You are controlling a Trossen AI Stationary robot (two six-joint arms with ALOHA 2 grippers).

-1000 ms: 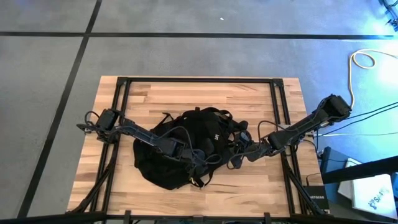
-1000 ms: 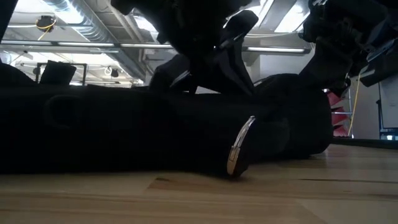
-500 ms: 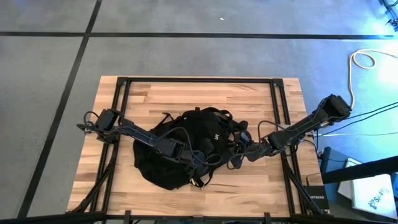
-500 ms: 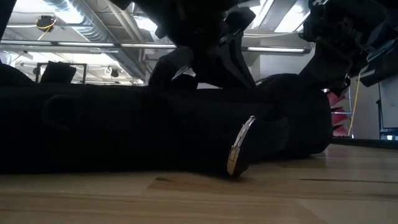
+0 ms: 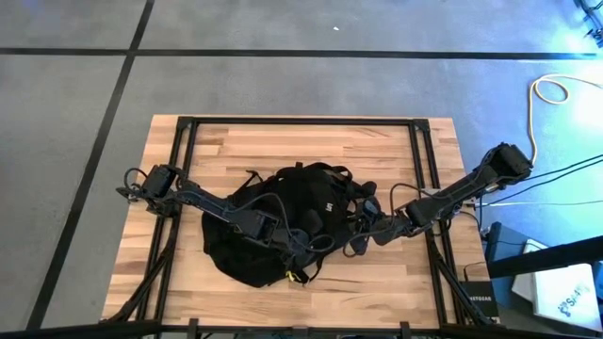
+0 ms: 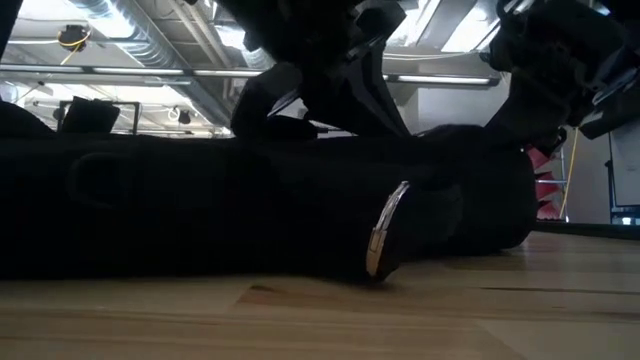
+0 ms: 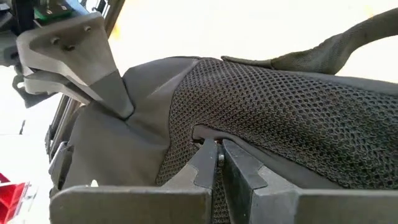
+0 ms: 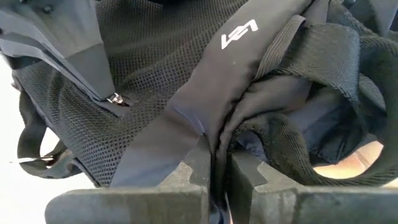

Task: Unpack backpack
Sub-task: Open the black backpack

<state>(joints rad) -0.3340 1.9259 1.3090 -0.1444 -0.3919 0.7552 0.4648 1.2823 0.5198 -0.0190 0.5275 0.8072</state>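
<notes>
In the right wrist view a small white logo [image 8: 240,33] is printed on a smooth black strap [image 8: 205,87] of the backpack [image 8: 155,68]; it is a slanted mark and I cannot read it as letters. The right gripper [image 8: 214,163] has its two fingers pressed together on this strap, pinching the fabric between them. A small metal zipper pull [image 8: 115,99] lies on the mesh panel in the left part of that frame.

In the left wrist view the left gripper [image 7: 219,163] is also pressed together, with its tips nipping the edge of the black mesh [image 7: 280,118] of the backpack. No writing shows there.

The low view shows what the others do not: a curved silver piece [image 6: 386,228] stands at the near edge of the backpack [image 6: 200,210], just above the wooden table [image 6: 320,320], and behind it the ceiling of the room.

The high view gives the whole layout. The backpack [image 5: 273,217] lies in the middle of the table [image 5: 283,141], a little toward the lower part of the frame. The left gripper [image 5: 290,256] is at its lower middle, the right gripper [image 5: 363,226] at its right edge. The same white logo [image 5: 329,207] is seen near the centre.

Compared with one second ago, the left gripper has moved slightly up, and the backpack stays in place.
</notes>
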